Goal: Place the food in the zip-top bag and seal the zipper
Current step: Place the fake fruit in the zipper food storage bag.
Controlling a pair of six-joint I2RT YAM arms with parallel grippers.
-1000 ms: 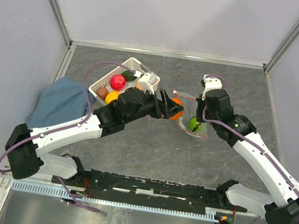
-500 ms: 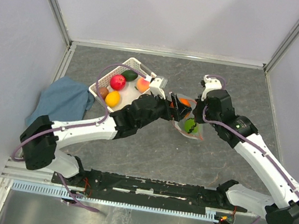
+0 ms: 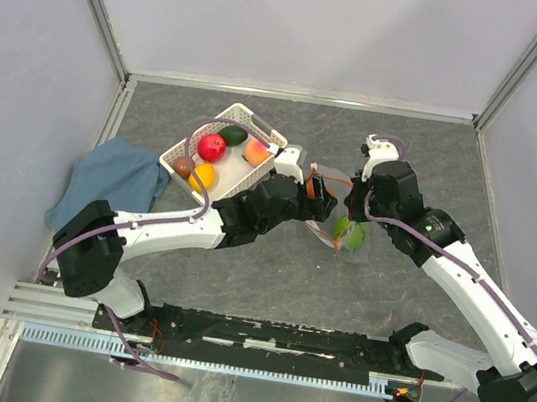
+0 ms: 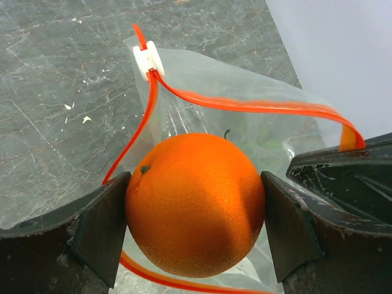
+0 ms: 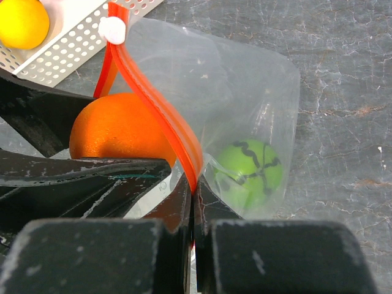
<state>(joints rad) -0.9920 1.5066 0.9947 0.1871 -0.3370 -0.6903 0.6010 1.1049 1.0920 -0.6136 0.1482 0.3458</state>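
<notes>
My left gripper [image 3: 318, 194] is shut on the orange [image 4: 195, 202] and holds it at the open mouth of the clear zip-top bag [image 4: 257, 131]. The red-orange zipper [image 4: 245, 105] loops around the orange, with its white slider [image 4: 148, 60] at the far end. My right gripper [image 5: 193, 187] is shut on the zipper strip [image 5: 156, 104] and holds the bag [image 5: 245, 92] up. A green round fruit [image 5: 251, 171] lies inside the bag; it also shows in the top view [image 3: 348, 232]. The red apple [image 3: 212, 146], lemon [image 3: 203, 174], peach [image 3: 257, 150], avocado [image 3: 233, 135] and brown piece [image 3: 184, 164] sit in the white basket [image 3: 239, 114].
A blue cloth [image 3: 110, 177] lies at the left of the table. The basket's corner [image 5: 73, 43] with the lemon [image 5: 23, 21] is close beside the bag in the right wrist view. Grey walls enclose the table on three sides.
My left arm has lowered the orange at the bag's mouth. The right gripper and bag have stayed nearly still.
</notes>
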